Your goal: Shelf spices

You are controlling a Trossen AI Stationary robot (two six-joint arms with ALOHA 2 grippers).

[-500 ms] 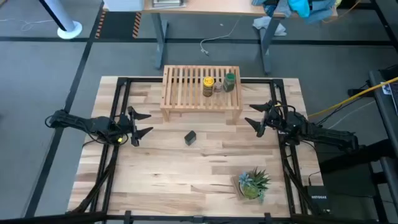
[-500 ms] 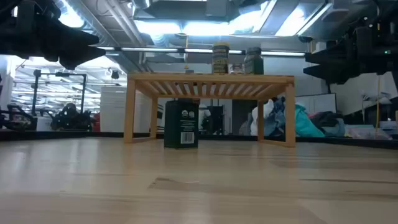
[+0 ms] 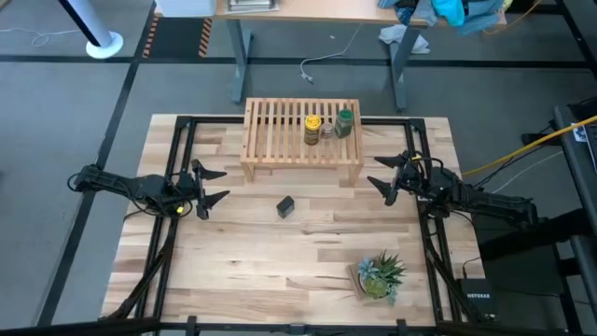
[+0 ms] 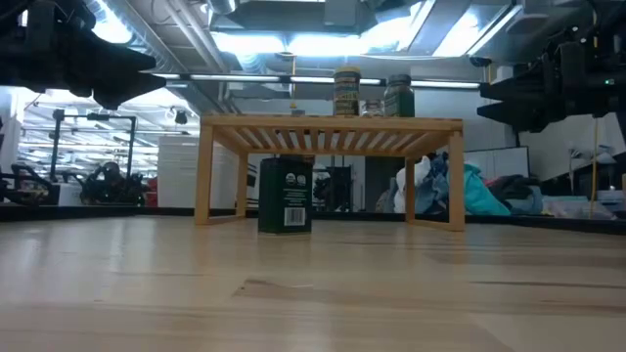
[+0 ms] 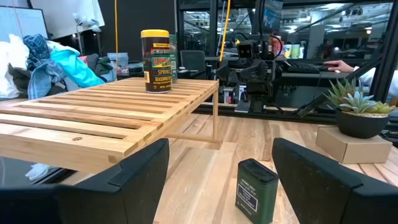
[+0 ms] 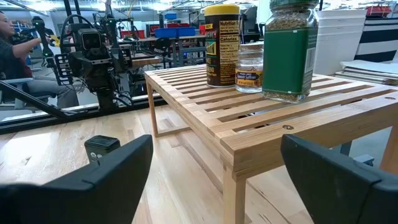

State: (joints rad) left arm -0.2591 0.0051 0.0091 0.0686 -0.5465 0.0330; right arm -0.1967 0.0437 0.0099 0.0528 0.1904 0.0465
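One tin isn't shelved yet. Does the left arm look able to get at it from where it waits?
Probably yes. The black tin stands alone on the table in front of the shelf, and the open left gripper faces it with bare tabletop between them.

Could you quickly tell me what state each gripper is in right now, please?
Left gripper: open, holding nothing, left of the black tin.
Right gripper: open, holding nothing, beside the shelf.

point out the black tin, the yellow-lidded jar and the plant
black tin [image 3: 285,206], high view, its top face
yellow-lidded jar [image 3: 312,123], high view, its lid
plant [image 3: 382,273], high view, its leaves
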